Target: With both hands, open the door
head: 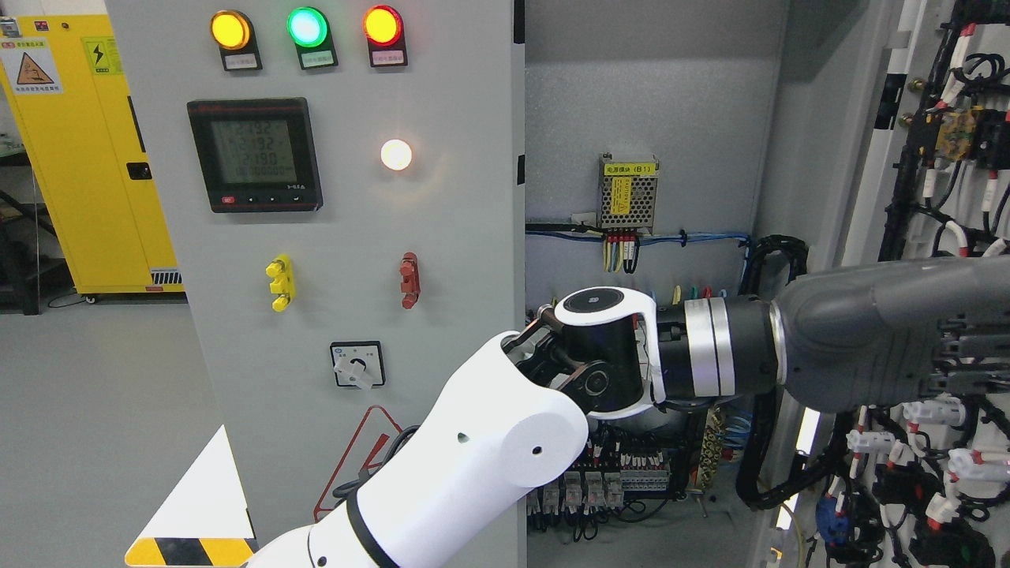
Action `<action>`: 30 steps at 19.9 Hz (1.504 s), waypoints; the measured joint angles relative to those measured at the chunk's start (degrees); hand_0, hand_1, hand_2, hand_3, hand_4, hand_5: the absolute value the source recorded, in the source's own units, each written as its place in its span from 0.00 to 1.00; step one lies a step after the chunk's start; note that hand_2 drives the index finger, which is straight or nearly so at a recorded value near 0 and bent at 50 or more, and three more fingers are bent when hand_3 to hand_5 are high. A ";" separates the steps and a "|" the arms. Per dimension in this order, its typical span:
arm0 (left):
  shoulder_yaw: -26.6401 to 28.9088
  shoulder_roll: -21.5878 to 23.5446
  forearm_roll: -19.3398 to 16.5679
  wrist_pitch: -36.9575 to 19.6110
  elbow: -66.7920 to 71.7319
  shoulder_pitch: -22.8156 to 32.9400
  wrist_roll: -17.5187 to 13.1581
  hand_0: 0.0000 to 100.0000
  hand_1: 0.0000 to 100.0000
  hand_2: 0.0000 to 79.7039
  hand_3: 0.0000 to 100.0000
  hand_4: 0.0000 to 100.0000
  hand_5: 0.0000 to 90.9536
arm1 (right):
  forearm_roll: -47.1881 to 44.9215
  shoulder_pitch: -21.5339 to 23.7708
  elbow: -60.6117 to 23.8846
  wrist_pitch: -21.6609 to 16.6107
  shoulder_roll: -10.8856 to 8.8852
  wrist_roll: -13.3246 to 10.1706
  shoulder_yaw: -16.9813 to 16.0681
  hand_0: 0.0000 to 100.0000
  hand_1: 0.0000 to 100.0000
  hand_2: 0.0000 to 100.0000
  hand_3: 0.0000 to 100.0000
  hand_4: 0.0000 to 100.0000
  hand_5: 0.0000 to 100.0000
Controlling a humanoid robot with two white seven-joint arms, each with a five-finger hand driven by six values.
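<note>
Inside open cabinet (pixel 655 118), yellow "(B1)" label (pixel 630 168).

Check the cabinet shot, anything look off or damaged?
Nothing looks damaged or spilled. The right door is already swung open, exposing wiring, and the left hand reaches across against its inner side. The left door stays closed, its three indicator lamps lit. The right arm isn't in view.
</note>
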 measured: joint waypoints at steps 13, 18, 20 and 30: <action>3.81 12.09 -0.64 0.34 -11.55 15.21 2.31 0.12 0.56 0.00 0.00 0.00 0.00 | 0.00 0.00 0.00 0.00 0.00 0.02 0.00 0.00 0.50 0.04 0.00 0.00 0.00; 4.76 17.98 -3.18 -1.27 -17.93 24.76 2.33 0.12 0.56 0.00 0.00 0.00 0.00 | 0.00 0.00 0.00 0.00 0.00 0.29 0.00 0.00 0.50 0.04 0.00 0.00 0.00; 5.25 19.82 -6.28 -2.12 -20.06 28.85 2.33 0.12 0.56 0.00 0.00 0.00 0.00 | 0.00 0.00 0.00 0.00 0.00 0.18 0.00 0.00 0.50 0.04 0.00 0.00 0.00; 7.06 25.71 -27.47 -12.69 -26.88 57.40 2.55 0.12 0.56 0.00 0.00 0.00 0.00 | 0.01 0.00 0.00 0.00 0.00 -0.01 0.00 0.00 0.50 0.04 0.00 0.00 0.00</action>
